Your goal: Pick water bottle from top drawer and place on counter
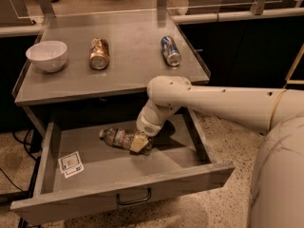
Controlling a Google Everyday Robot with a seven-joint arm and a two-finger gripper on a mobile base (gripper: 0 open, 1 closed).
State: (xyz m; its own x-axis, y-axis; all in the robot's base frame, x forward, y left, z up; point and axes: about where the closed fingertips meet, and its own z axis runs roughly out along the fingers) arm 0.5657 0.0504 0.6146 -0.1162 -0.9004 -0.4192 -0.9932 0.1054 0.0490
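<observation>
The water bottle (116,137) lies on its side in the open top drawer (123,167), cap end to the left. My gripper (138,144) reaches down into the drawer from the right and sits at the bottle's right end, touching or overlapping it. The counter (128,70) is the grey table top above the drawer.
On the counter stand a white bowl (46,55) at the left, a gold can (99,53) lying in the middle and a blue-silver can (170,50) at the right. A white card (71,163) lies in the drawer's front left. My arm (223,103) crosses over the drawer's right side.
</observation>
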